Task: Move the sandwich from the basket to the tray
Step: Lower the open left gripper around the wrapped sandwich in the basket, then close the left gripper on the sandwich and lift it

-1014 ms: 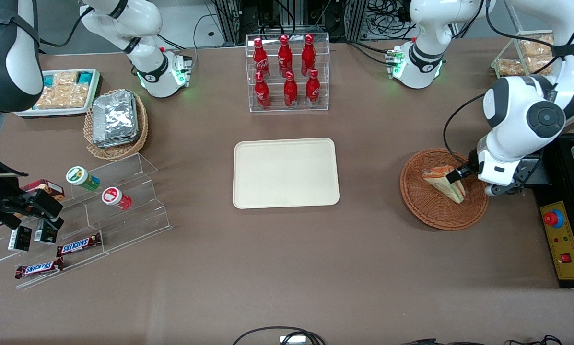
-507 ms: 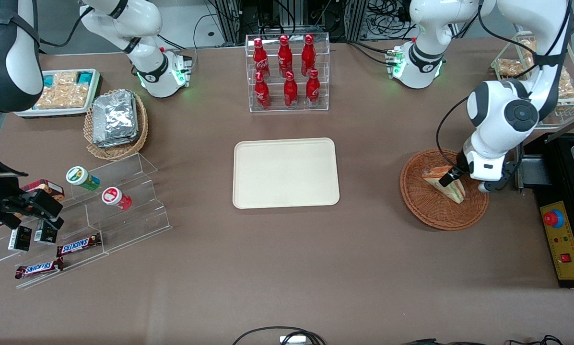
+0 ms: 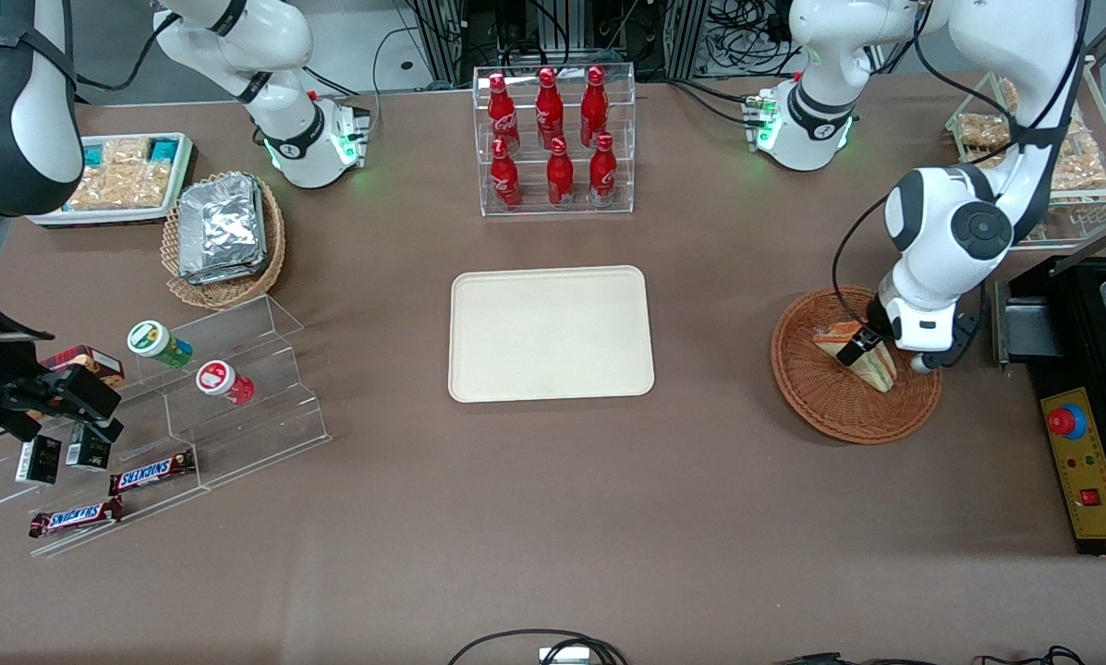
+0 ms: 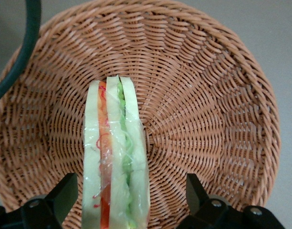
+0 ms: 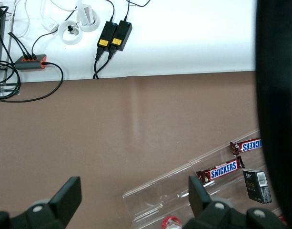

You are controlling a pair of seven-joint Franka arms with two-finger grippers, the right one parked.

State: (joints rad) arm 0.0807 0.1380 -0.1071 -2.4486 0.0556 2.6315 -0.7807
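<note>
The sandwich [image 3: 878,371] stands on edge in the reddish-brown wicker basket [image 3: 839,420], toward the working arm's end of the table. In the left wrist view the sandwich [image 4: 115,143] shows white bread with red and green filling under clear wrap, resting on the basket [image 4: 207,95] floor. My left gripper [image 3: 862,349] is above the basket, open, with one finger [image 4: 65,191] on each side of the sandwich and a small gap to each. The gripper [image 4: 129,188] straddles the wedge's wide end. The cream tray [image 3: 551,277] lies flat at the table's middle with nothing on it.
A clear rack of red cola bottles [image 3: 553,139] stands farther from the front camera than the tray. A black box with a red button [image 3: 1084,462] sits beside the basket. A tan basket of foil packs [image 3: 223,235] and acrylic steps [image 3: 238,406] lie toward the parked arm's end.
The left arm's wrist has swung toward the tray's side, bringing the gripper more squarely over the sandwich. The sandwich and basket have not moved.
</note>
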